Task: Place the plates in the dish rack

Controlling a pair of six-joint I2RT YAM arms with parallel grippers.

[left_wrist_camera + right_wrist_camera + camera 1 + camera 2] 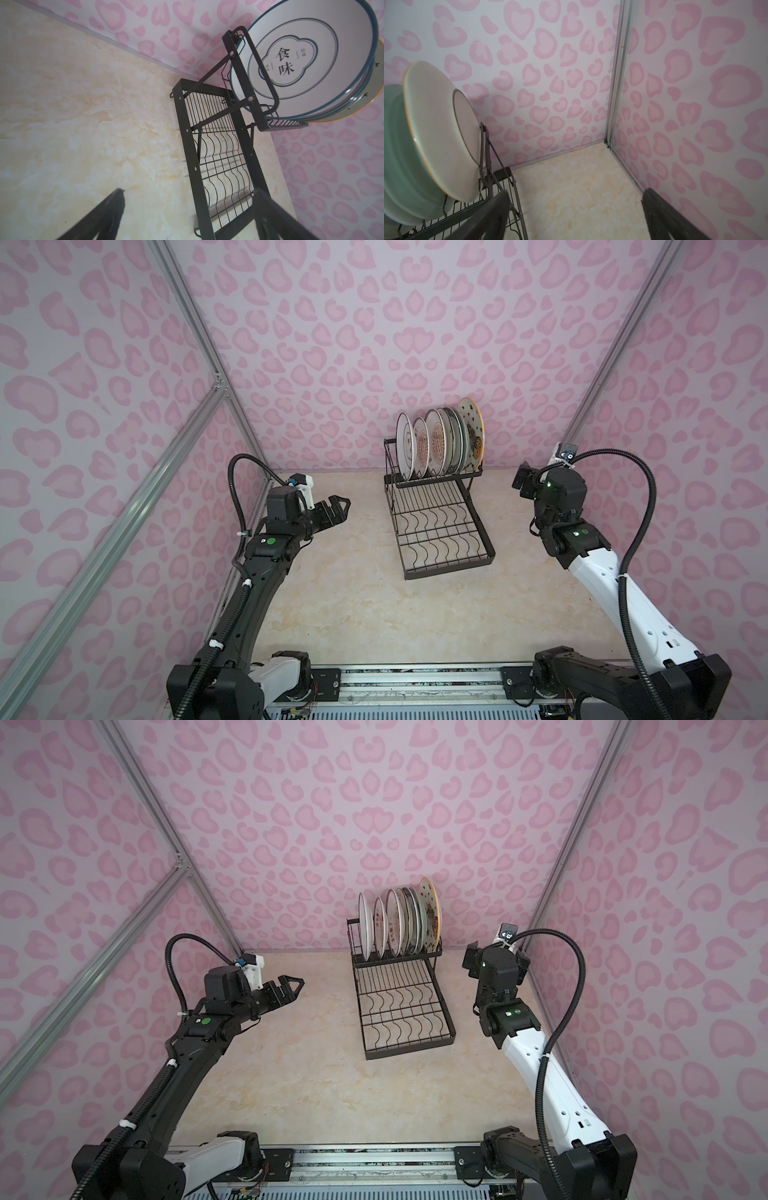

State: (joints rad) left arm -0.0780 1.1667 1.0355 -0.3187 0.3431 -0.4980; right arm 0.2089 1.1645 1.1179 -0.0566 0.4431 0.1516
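Left tool (189,191) and right tool (576,192) gape wide, empty; plates (438,443) stand on edge in the rack (451,566) beyond and between them, probably heavy, slick, chippable, best pinched at the rim.

The dish rack (438,512) is black, two plates (437,441) carry orange sunbursts, the walls (374,302) pink blotches, the table (353,614) cream marbling.

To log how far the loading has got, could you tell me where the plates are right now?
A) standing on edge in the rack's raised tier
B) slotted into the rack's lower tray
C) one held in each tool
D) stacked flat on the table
A: the plates stand on edge, side by side, in the raised tier of the dish rack, and its flat lower tier holds none.
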